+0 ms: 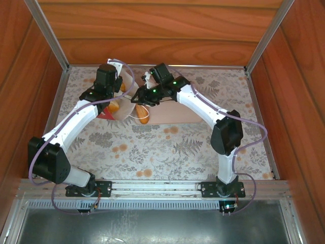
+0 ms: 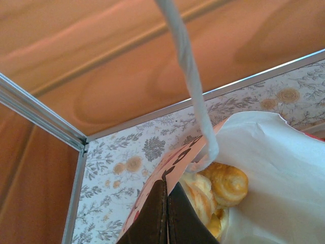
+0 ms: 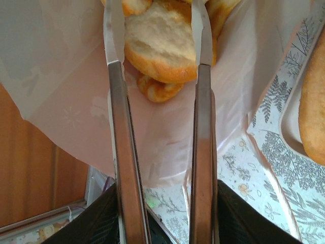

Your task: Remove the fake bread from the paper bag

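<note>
The paper bag (image 2: 264, 168) lies tipped with its mouth open, white inside and red-printed outside, near the back of the table (image 1: 122, 116). My left gripper (image 2: 166, 184) is shut on the bag's rim, beside the white string handle (image 2: 189, 71). Golden fake bread (image 2: 228, 183) is piled inside the bag. My right gripper (image 3: 155, 15) reaches into the bag mouth, open, its long fingers (image 3: 118, 101) either side of a pale oval loaf (image 3: 162, 46). A twisted piece (image 3: 157, 89) lies under that loaf. In the top view the right gripper (image 1: 139, 100) is at the bag's right side.
A pale pink tray (image 1: 175, 116) lies just right of the bag, with one loaf (image 1: 143, 114) on its left end, also seen as the loaf (image 3: 315, 112) at the right wrist view's edge. Wooden walls and metal rails (image 2: 45, 119) close in the floral table.
</note>
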{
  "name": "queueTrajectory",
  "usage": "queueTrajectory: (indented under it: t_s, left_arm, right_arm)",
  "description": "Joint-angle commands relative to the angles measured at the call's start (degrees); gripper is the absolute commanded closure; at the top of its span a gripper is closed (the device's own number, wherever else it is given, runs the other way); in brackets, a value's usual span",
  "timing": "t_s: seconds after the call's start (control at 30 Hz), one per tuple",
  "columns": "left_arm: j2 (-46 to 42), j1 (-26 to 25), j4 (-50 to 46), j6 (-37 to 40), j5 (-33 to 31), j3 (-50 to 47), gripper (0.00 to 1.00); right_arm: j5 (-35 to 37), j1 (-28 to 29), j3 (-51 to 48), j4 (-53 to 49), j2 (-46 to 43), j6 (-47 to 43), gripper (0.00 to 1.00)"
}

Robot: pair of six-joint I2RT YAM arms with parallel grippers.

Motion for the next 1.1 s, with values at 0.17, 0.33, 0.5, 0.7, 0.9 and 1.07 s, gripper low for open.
queueTrajectory:
  t_s: [0.17, 0.33, 0.5, 0.7, 0.9, 1.07]
  left_arm:
    - [-1.6, -0.5, 1.1, -0.8, 0.6, 0.0, 1.0]
    - [-1.5, -0.4, 1.2, -0.9, 0.8, 0.2, 1.0]
    - [-1.5, -0.4, 1.1, -0.8, 1.0, 0.3, 1.0]
    - [-1.2, -0.4, 1.0, -0.7, 1.0, 0.3, 1.0]
    - [-0.9, -0.4, 1.0, -0.5, 1.0, 0.4, 1.0]
    - [-0.9, -0.4, 1.1, -0.4, 1.0, 0.5, 1.0]
  right_arm:
    - [-2.0, -0.8, 1.5, 6.6, 1.9, 5.4, 0.5]
    - [-3.6, -1.1, 2.6, 8.5, 3.7, 7.5, 0.5]
    - [-4.0, -1.5, 2.7, 10.4, 4.9, 9.5, 0.49]
    - [-5.9, -1.7, 2.3, 14.0, 5.7, 11.7, 0.47]
    - [-6.4, -1.9, 2.1, 16.2, 6.0, 12.7, 0.46]
    - [-6.5, -2.0, 3.6, 14.4, 7.5, 12.8, 0.46]
